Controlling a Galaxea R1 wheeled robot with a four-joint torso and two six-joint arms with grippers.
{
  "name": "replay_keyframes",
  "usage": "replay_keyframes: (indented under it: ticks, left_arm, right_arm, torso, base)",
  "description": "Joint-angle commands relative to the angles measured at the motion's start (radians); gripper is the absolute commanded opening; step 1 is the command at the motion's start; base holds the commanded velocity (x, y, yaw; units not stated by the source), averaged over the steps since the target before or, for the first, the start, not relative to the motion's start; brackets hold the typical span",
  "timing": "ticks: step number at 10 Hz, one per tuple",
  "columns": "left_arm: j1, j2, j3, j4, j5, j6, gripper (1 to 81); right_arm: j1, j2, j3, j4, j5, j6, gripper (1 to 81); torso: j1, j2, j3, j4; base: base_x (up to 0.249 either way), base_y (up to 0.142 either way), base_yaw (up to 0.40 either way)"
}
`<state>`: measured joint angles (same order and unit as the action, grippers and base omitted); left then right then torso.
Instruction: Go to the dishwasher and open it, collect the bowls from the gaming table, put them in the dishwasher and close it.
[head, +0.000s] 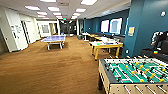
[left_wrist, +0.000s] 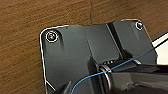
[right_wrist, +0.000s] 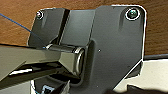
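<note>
Gaming table with white top and yellow legs (head: 106, 45) stands at one o'clock, beyond the green foosball table (head: 135, 72); the robot seems to drive there. Finger state: cannot tell.

Each wrist carried a wide dark plate (left_wrist: 75, 62) with rounded corners and round, ringed fittings (left_wrist: 52, 36) set near them. A jointed bar with a metal-grey cylindrical joint (right_wrist: 77, 58) ran beside the plate, and a thin blue cable (left_wrist: 120, 65) crossed it.
</note>
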<state>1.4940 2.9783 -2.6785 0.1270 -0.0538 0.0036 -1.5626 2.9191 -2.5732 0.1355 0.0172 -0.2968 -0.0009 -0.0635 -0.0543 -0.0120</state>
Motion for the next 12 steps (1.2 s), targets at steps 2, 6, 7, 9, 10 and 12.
replay_keyframes:
  ticks: [2,6,7,9,10,12]
  left_arm:
    - [-0.056,-0.004,0.000,-0.003,0.045,0.007,81.1]
    - [-0.056,-0.004,0.000,-0.003,0.045,0.007,81.1]
    - [-0.056,-0.002,0.000,-0.003,0.045,0.007,81.1]
    - [-0.056,-0.004,0.000,-0.003,0.045,0.007,81.1]
    - [-0.056,-0.004,0.000,-0.003,0.045,0.007,81.1]
    - [-0.056,-0.002,0.000,-0.003,0.045,0.007,81.1]
  right_arm:
    - [0.049,-0.007,0.004,-0.007,-0.059,-0.005,81.1]
    - [0.049,-0.007,0.004,-0.007,-0.059,-0.005,81.1]
    - [0.051,-0.007,0.002,-0.008,-0.059,-0.005,81.1]
    - [0.051,-0.007,0.002,-0.011,-0.059,-0.005,81.1]
    - [0.051,-0.007,0.002,-0.011,-0.059,-0.005,81.1]
    - [0.051,-0.007,0.001,-0.011,-0.059,-0.005,81.1]
  torso:
    - [0.001,0.000,0.000,0.000]
    - [0.001,0.000,0.000,0.000]
    - [0.001,0.000,0.000,0.000]
    - [0.001,0.000,0.000,0.000]
    - [0.001,0.000,0.000,0.000]
    - [0.001,0.000,0.000,0.000]
  base:
    - [0.124,0.064,0.000]
    - [0.124,0.063,0.000]
    - [0.124,0.063,0.000]
    - [0.124,0.062,0.000]
    - [0.124,0.000,0.000]
    - [0.124,0.000,0.000]
